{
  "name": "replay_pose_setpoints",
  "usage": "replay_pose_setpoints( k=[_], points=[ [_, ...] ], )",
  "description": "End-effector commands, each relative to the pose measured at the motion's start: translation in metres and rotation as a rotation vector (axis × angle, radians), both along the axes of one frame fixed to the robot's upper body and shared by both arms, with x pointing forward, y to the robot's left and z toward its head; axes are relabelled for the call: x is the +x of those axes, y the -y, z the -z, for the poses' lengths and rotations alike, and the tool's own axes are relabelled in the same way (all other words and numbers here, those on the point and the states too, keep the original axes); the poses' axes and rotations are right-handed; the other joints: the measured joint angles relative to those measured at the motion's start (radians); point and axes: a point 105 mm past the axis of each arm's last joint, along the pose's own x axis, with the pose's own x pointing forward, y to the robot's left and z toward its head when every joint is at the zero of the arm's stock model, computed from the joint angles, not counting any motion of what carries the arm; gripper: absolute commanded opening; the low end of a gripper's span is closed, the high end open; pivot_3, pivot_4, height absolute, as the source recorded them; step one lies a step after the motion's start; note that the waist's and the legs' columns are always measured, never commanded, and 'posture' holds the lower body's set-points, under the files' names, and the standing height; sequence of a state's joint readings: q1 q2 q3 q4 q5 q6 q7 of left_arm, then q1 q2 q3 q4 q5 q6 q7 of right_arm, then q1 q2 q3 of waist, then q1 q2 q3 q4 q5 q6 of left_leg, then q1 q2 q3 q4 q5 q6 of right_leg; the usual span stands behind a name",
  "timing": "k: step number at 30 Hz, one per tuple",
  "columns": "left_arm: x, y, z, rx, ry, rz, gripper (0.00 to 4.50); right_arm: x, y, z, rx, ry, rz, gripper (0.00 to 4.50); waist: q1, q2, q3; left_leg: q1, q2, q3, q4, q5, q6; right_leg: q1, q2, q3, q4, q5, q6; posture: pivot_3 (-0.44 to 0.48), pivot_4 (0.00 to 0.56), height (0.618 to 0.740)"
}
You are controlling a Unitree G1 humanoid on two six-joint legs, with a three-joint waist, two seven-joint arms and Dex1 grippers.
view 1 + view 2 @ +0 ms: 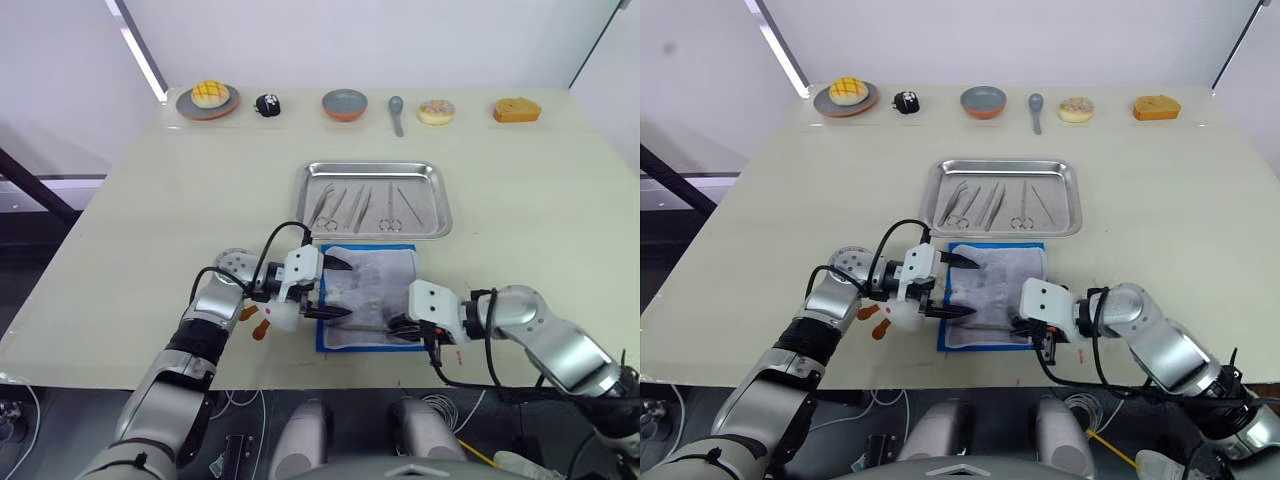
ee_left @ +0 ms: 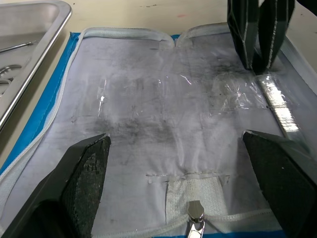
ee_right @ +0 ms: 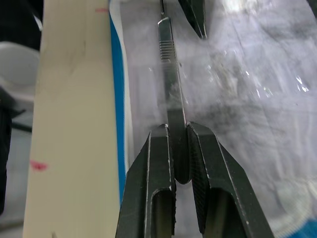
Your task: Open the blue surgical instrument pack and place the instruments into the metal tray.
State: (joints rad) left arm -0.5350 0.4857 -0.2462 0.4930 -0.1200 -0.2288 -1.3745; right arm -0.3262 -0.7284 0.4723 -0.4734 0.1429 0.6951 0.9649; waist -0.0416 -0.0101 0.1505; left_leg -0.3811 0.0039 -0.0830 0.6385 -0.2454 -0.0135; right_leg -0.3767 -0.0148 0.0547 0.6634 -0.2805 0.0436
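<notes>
Pale and wide, the table [image 1: 120,200] carries a row of plates and toy food along its far edge, well clear of the work. On the robot's left, the left end effector [image 1: 333,289] hovers with its two black fingers spread wide over the near-left part of the blue surgical instrument pack [image 1: 372,296], gripping nothing; it looks placed to pin the opened lining flat while the other arm pulls. Beyond both end effectors, just past the pack's far edge, sits the metal tray [image 1: 437,205], with several of the instruments [image 1: 357,206] already lying inside it. On the right, the right end effector [image 3: 179,139] is closed on a slim metal instrument [image 3: 171,84], its ridged handle still lying on the clear pocketed lining. I judge it to be one tool not yet lifted from the pack.

From the head cameras that grasp is too small to make out; the right wrist camera shows the handle pinched squarely between the fingers. The left wrist camera adds the tray's rim [image 2: 34,59] beside the pack.
</notes>
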Motion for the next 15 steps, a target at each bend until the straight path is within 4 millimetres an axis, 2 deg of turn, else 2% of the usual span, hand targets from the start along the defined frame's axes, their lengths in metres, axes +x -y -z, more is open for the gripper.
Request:
replay_pose_setpoints(
  k=[1,15],
  points=[
    [-0.008,-0.006,0.022,0.061,-0.078,-0.013,4.5,0.003,0.001,-0.013,-0.068,0.003,0.009,0.02,0.001,0.001,0.0,0.0,0.0,0.0,0.0,0.0,0.0,0.0,0.0,0.0,0.0,0.0,0.0,0.0,0.15,0.74],
    [-0.006,-0.005,0.024,0.07,-0.074,-0.019,4.5,0.008,-0.006,-0.039,-0.16,0.051,0.004,0.02,0.001,0.001,0.001,-0.001,0.0,-0.003,0.0,0.0,0.0,0.0,-0.001,-0.003,0.0,0.0,0.0,0.0,0.15,0.74]
  ],
)
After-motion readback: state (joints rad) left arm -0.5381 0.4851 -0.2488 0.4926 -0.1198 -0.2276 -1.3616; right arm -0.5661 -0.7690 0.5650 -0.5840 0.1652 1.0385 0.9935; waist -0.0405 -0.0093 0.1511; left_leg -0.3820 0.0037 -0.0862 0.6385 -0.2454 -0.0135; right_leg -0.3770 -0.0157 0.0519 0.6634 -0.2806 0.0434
